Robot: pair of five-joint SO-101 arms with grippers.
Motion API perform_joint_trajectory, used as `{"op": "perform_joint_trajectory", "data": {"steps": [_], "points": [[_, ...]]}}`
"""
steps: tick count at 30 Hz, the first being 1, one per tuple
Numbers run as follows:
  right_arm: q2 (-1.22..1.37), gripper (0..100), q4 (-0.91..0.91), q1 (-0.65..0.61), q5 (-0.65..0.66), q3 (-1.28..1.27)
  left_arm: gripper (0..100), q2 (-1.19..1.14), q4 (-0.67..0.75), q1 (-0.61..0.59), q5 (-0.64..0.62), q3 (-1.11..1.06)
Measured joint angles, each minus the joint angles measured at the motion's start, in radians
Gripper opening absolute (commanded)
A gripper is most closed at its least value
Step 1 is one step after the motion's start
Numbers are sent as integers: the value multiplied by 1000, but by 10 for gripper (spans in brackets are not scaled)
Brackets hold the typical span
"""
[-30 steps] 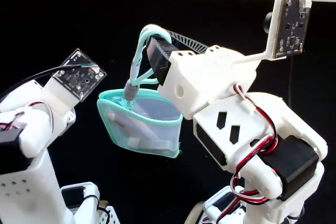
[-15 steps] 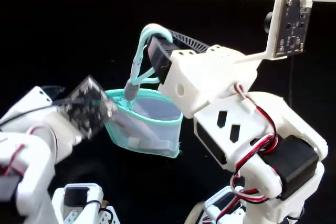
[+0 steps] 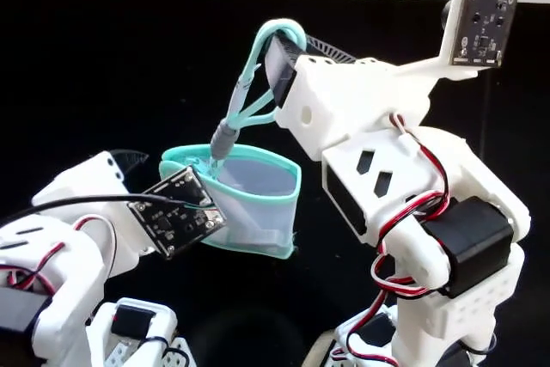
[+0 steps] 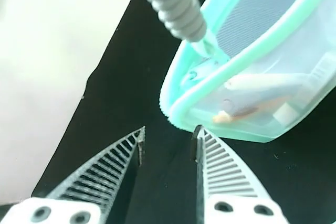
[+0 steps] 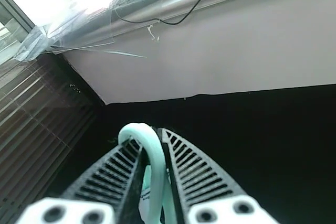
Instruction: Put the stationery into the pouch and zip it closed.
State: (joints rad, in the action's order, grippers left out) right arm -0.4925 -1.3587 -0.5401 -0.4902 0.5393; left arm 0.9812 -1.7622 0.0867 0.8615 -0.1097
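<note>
The pouch [image 3: 258,204] rests open on the table, its strap [image 5: 152,174] clamped in the right gripper [image 5: 152,135]; the left gripper [image 4: 168,132], jaws narrowly parted, sits beside its end.

Both arms are white moulded plastic. On the right arm [image 3: 361,118] red, white and black wires loop just above a black motor block [image 3: 468,242], with two slanted slots further above it. The left gripper [image 4: 169,129] has ribbed triangular fingers [image 4: 226,171] with paired screw holes at their base
</note>
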Motion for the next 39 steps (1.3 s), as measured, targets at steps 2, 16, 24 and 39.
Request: {"op": "perform_joint_trajectory", "data": {"steps": [2,16,24,39], "points": [[0,5,-40,0,0,0,175,0,0,25,0,0],[0,5,-152,0,0,0,175,-69,0,66,0,-3],[-58,5,-252,0,25,37,175,-84,0,97,0,-3],[-158,5,-384,0,55,118,171,-144,9,112,3,-68]]}}
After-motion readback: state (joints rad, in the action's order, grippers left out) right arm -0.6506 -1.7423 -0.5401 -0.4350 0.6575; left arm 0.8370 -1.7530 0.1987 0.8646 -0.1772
